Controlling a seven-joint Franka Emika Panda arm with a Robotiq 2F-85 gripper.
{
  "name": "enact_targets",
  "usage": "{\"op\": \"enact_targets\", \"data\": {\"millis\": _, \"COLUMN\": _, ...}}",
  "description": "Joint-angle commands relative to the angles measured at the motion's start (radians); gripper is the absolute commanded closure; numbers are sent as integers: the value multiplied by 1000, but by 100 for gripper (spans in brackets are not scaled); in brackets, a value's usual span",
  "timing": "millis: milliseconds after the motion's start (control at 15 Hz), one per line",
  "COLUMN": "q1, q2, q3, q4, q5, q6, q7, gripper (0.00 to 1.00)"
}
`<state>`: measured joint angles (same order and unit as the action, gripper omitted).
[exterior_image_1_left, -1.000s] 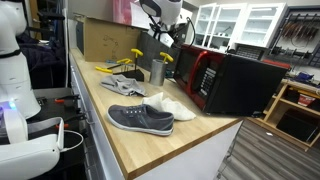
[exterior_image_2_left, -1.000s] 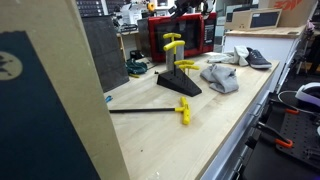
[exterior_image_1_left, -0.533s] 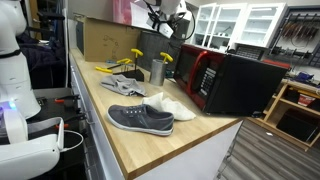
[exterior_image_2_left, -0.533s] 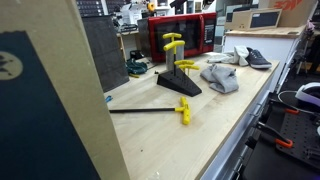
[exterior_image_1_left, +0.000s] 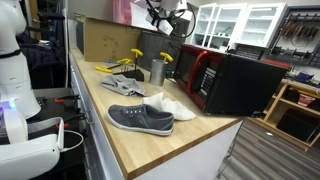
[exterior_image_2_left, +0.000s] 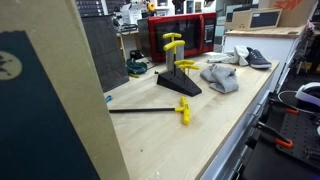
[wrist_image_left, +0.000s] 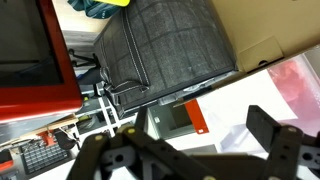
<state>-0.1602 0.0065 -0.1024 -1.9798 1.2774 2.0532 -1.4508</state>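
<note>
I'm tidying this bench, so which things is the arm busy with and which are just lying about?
In hand: gripper, open and empty, up near the microwave.
Lying about: grey shoe, metal cup, yellow-handled tools, cardboard box.

On the wooden surface (exterior_image_1_left: 125, 150), grey sneaker (exterior_image_1_left: 140, 119) touching white cloth (exterior_image_1_left: 172, 106) near the front edge; cardboard box (exterior_image_1_left: 104, 40) at the back. Farther along, black stand (exterior_image_2_left: 180, 86) with yellow pegs, grey cloth (exterior_image_2_left: 220, 76) just beside, yellow-handled rod (exterior_image_2_left: 150, 110) lying flat.
</note>
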Motion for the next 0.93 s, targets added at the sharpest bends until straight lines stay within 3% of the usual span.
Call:
{"op": "enact_targets", "data": {"millis": 0, "q1": 10, "q2": 1, "q3": -11, "q4": 2, "q5": -2, "q6": -3, "q7": 2, "gripper": 0}}
{"op": "enact_targets", "data": {"millis": 600, "q1": 10, "q2": 2, "q3": -11, "q4": 2, "q5": -2, "q6": -3, "q7": 2, "gripper": 0}}
{"op": "enact_targets", "data": {"millis": 867, "q1": 30, "q2": 27, "q3": 4, "q4": 38, "q5": -71, "q6": -51, "q7": 43, "gripper": 0}}
